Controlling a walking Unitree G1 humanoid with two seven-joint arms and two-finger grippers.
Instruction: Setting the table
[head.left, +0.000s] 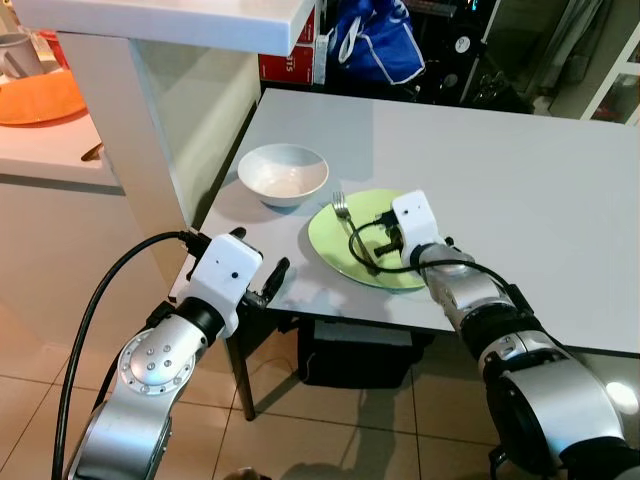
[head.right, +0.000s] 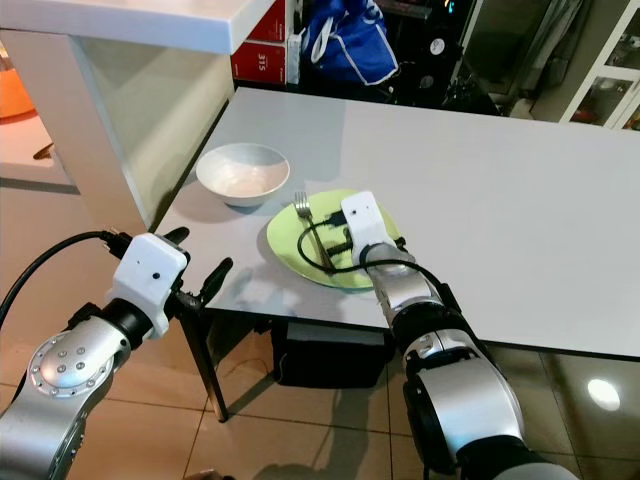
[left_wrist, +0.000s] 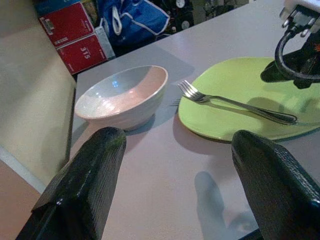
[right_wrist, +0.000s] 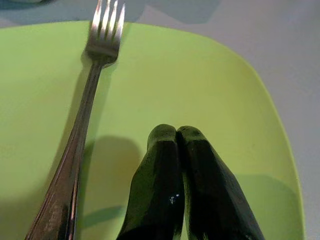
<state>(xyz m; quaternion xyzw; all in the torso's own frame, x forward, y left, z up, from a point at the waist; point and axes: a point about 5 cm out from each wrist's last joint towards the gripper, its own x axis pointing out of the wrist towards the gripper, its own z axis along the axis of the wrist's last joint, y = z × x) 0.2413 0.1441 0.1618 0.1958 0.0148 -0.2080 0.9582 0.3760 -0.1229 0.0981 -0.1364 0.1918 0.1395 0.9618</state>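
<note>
A lime-green plate (head.left: 340, 245) lies near the front edge of the grey table (head.left: 520, 190). A silver fork (head.left: 352, 232) rests across the plate's left part, tines pointing away from me. A white bowl (head.left: 283, 173) stands just left of and behind the plate. My right gripper (right_wrist: 176, 142) hovers over the middle of the plate, beside the fork handle (right_wrist: 70, 165), fingers pressed together and holding nothing. My left gripper (head.left: 258, 272) is at the table's front left corner, low by the edge, its fingers (left_wrist: 90, 180) spread wide and empty, pointing at the bowl (left_wrist: 122, 97).
A white counter pillar (head.left: 120, 130) stands left of the table. An orange item (head.left: 40, 95) sits on the counter at far left. Red boxes (left_wrist: 75, 32) and a blue bag (head.left: 375, 40) are beyond the table's far edge. A dark box (head.left: 355, 355) sits under the table.
</note>
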